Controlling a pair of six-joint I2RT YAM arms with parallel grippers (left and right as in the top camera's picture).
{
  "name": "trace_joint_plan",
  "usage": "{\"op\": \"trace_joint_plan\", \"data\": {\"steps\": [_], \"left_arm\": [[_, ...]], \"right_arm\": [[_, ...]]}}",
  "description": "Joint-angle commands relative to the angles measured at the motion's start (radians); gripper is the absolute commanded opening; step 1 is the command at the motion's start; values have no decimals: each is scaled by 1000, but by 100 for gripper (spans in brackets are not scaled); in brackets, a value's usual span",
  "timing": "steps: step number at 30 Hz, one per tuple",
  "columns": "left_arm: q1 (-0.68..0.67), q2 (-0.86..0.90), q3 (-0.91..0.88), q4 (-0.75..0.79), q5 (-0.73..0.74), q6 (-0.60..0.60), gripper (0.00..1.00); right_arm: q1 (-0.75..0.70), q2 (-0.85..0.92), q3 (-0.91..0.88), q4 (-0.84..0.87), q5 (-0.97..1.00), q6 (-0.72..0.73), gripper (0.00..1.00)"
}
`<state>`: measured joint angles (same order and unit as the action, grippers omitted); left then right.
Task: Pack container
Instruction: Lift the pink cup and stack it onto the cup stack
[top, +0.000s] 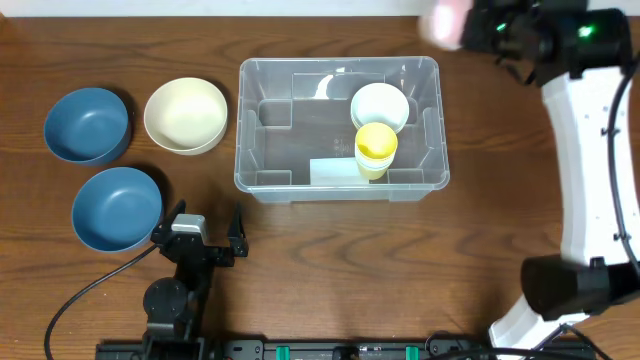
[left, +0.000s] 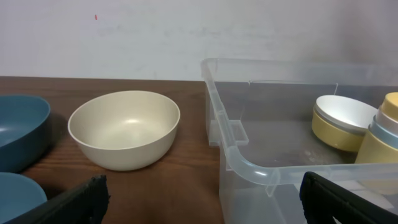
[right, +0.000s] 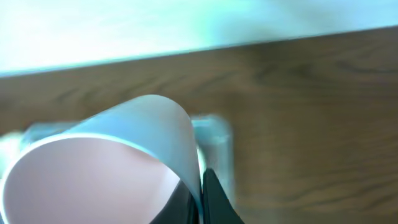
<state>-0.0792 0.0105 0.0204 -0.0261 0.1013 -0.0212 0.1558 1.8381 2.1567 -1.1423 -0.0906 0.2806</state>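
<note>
Risk of slip: the right gripper was clamped thinly on the pink cup by its rim, beyond the far right corner of the container, which stood mid-table. A quick swing could have dropped it outside. The left gripper sat with jaws apart.

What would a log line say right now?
right gripper: shut on pink cup | left gripper: open, empty | container: white-lined bowl, yellow cup inside | outside: cream bowl, two blue bowls

Left half of the container is free; bowl and yellow cup block its right
</note>
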Motion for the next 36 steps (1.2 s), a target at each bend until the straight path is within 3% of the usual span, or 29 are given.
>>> {"op": "trace_joint_plan", "data": {"steps": [1, 9, 19, 27, 36], "left_arm": [[5, -5, -16, -35, 15, 13, 98], [5, -5, -16, -36, 15, 13, 98], [5, -5, -16, -35, 15, 13, 98], [5, -5, -16, -35, 15, 13, 98], [5, -5, -16, -35, 15, 13, 98]], "right_arm": [[86, 39, -11, -62, -13, -9, 1], [230, 76, -12, -221, 43, 1, 1], [265, 76, -13, -377, 93, 27, 1], [265, 77, -34, -361, 128, 27, 1], [265, 77, -220, -238, 114, 34, 1]]}}
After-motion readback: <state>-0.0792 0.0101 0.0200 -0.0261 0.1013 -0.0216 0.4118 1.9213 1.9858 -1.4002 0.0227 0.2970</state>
